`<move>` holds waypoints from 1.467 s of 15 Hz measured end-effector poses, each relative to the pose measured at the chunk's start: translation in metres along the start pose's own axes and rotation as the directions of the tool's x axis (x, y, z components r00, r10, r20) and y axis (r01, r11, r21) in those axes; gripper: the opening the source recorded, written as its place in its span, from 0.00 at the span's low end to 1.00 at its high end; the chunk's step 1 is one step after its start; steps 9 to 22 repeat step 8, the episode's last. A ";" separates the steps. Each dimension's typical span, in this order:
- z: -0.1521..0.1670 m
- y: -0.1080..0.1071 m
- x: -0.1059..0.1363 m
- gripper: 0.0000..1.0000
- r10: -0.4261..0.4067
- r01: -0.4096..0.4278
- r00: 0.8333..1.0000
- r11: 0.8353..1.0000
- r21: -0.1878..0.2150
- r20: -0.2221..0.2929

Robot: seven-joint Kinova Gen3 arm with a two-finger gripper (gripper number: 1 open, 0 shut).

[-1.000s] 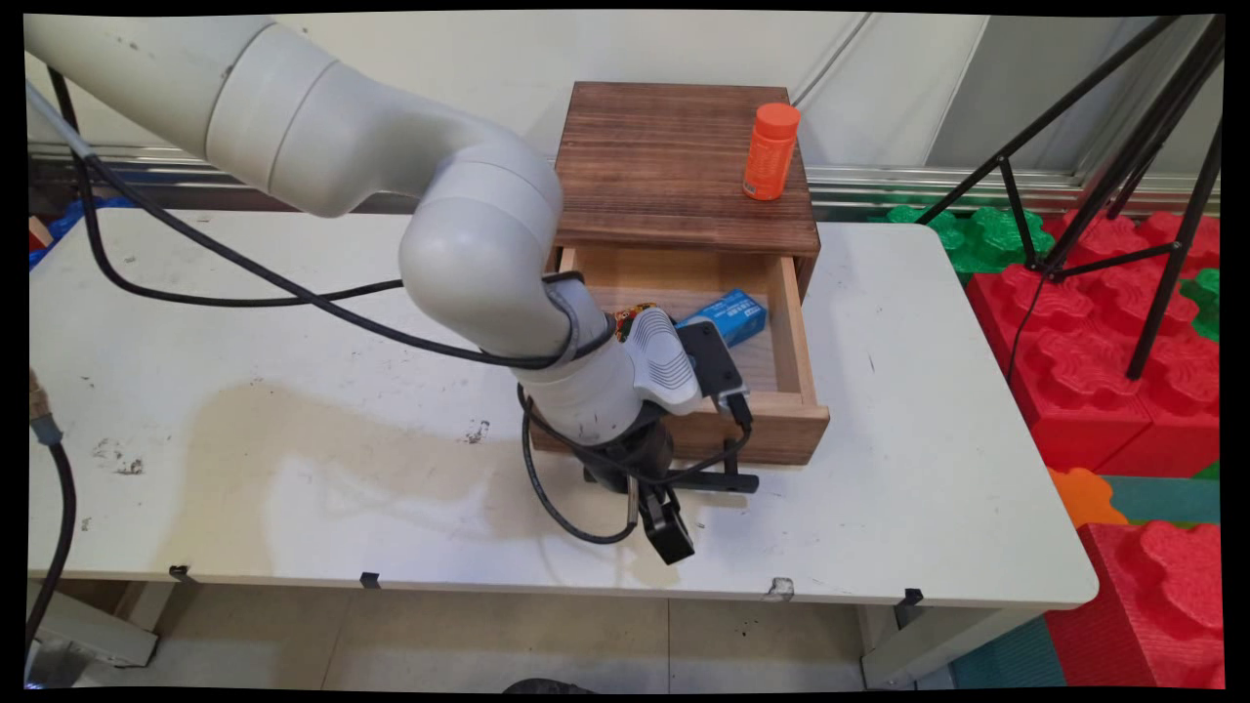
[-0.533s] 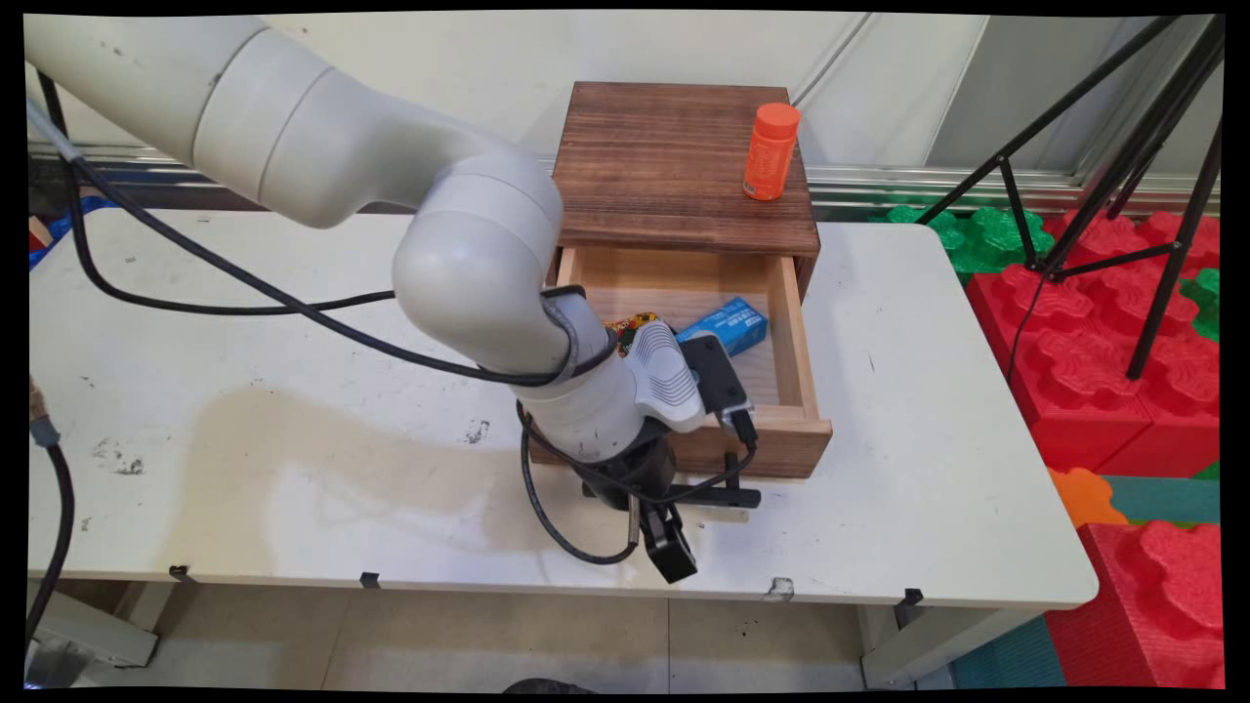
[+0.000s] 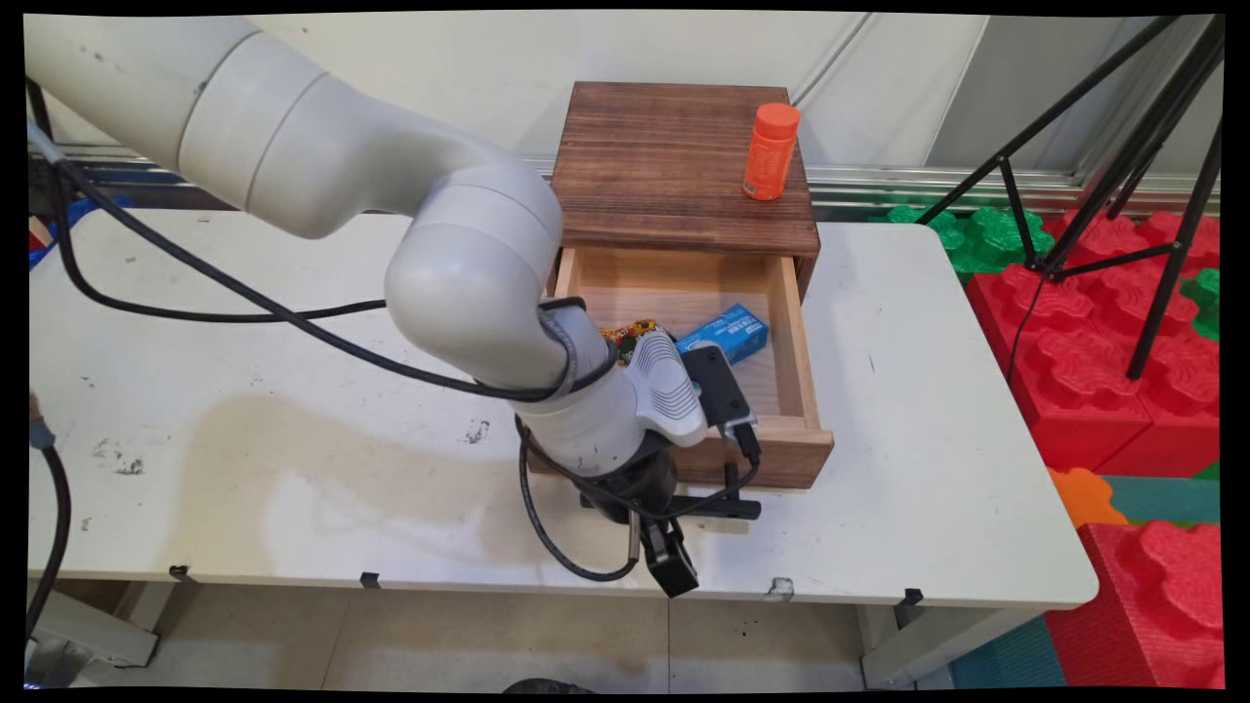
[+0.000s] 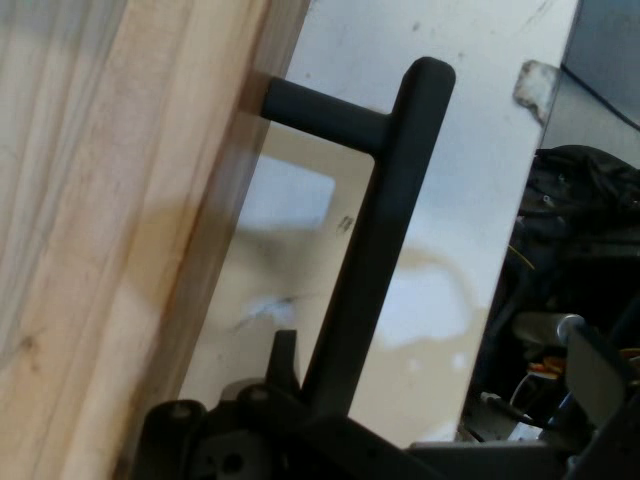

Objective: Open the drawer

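A wooden cabinet with a dark top stands at the table's far side, its light drawer pulled out. My gripper is at the drawer's black bar handle. In the hand view the handle runs up between the spread fingers: one fingertip sits between the bar and the drawer front, the other stands well away. The gripper is open. Inside the drawer lie a blue box and a colourful packet, partly hidden by my wrist.
An orange bottle stands on the cabinet top. The table's near edge lies just under the gripper. Black tripod legs and red foam blocks stand to the right. Black cables hang from the arm.
The drawer has slid further out toward the table's near edge, and the gripper has moved with the handle the same way.
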 end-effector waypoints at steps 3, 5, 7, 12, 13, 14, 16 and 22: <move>-0.001 0.004 -0.001 1.00 0.000 0.000 1.000 1.000 -0.001 0.001; -0.002 0.008 -0.003 1.00 -0.001 0.001 1.000 1.000 -0.002 0.002; -0.003 0.010 -0.004 1.00 0.000 0.000 1.000 1.000 -0.002 0.001; -0.004 0.011 -0.005 1.00 0.001 -0.001 1.000 1.000 -0.001 0.000; -0.004 0.011 -0.005 1.00 0.001 -0.001 1.000 1.000 -0.001 0.000; -0.004 0.011 -0.005 1.00 0.001 -0.001 1.000 1.000 -0.001 0.000; -0.004 0.011 -0.005 1.00 0.001 -0.001 1.000 1.000 -0.001 0.000; -0.004 0.011 -0.005 1.00 0.001 -0.001 1.000 1.000 -0.001 0.000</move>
